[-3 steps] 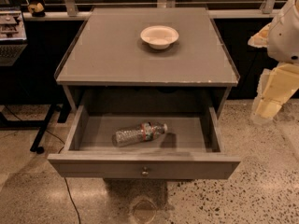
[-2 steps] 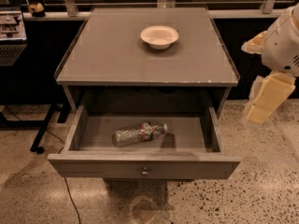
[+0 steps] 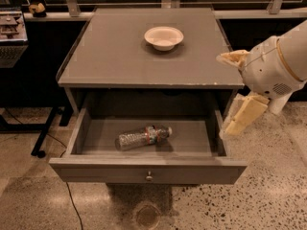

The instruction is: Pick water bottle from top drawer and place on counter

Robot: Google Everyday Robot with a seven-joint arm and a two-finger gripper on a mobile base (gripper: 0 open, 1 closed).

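White arm (image 3: 280,61) juts in from the right; its gripper (image 3: 245,113) hangs just beside the front right corner of the bench (image 3: 115,56).

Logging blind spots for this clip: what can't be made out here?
Camera view: arm runs off the right edge.
Camera view: gripper, right of the top drawer, partly hidden behind the arm's wrist.
Camera view: water bottle label print too small.
Camera view: drawer's back shadowed under the counter.

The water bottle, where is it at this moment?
In the camera view the water bottle lies on its side in the middle of the open top drawer; the gripper hangs outside the drawer's right wall.
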